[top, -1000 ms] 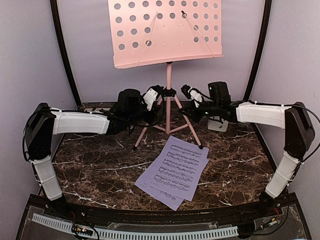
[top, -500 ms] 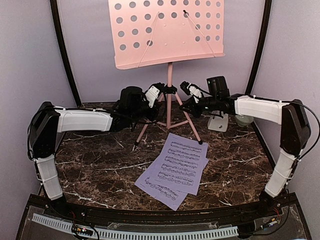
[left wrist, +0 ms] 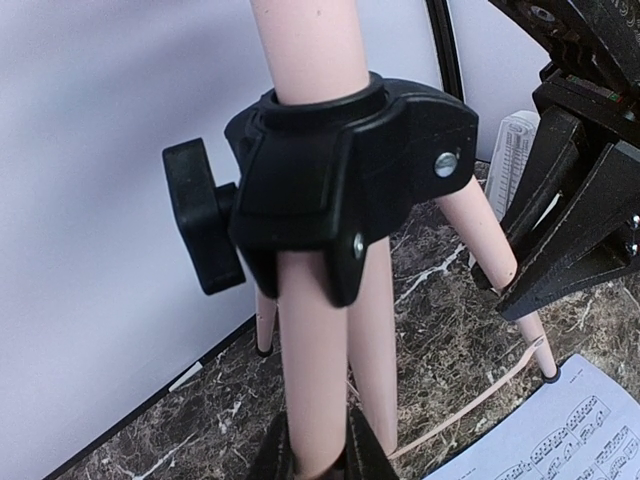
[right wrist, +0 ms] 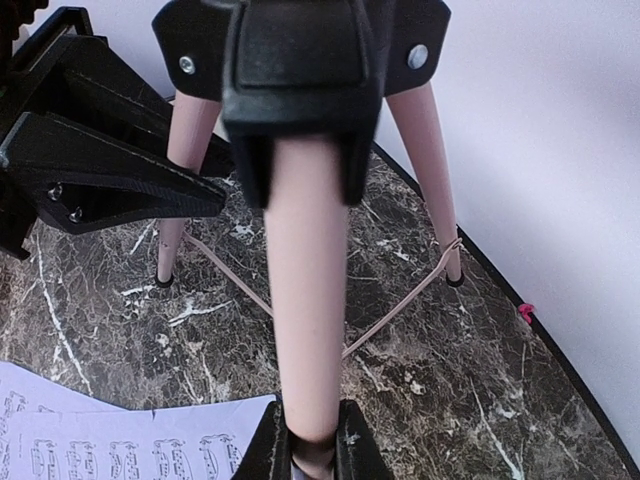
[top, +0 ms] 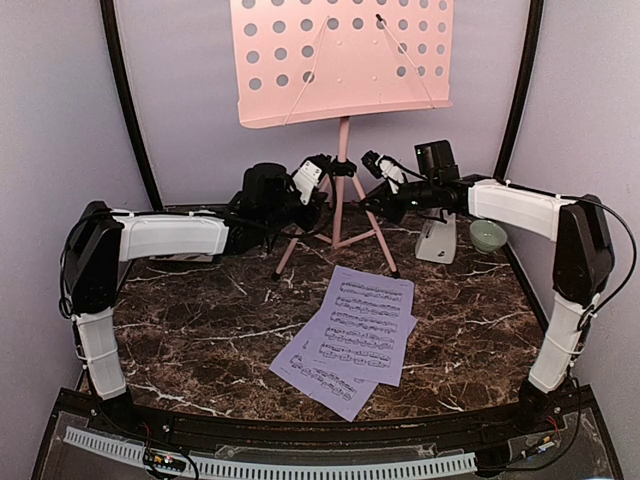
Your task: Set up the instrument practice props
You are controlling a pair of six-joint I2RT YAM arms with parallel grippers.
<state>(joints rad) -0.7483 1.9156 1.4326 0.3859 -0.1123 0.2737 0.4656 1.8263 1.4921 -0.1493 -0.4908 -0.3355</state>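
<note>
Music stand [top: 340, 60] leg between left fingers [left wrist: 268, 460], another between right fingers [right wrist: 358, 448]

One stand [top: 345, 60], two pages [top: 368, 318], one metronome [top: 437, 238], one bowl [top: 487, 235], two arms: left arm [top: 170, 235], right arm [top: 515, 205].

Left fingers [left wrist: 272, 455], right fingers [right wrist: 268, 445] clamped.

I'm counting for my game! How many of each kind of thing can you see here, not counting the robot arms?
pink music stand: 1
lavender sheet-music pages: 2
white metronome: 1
green bowl: 1
Total: 5
</note>
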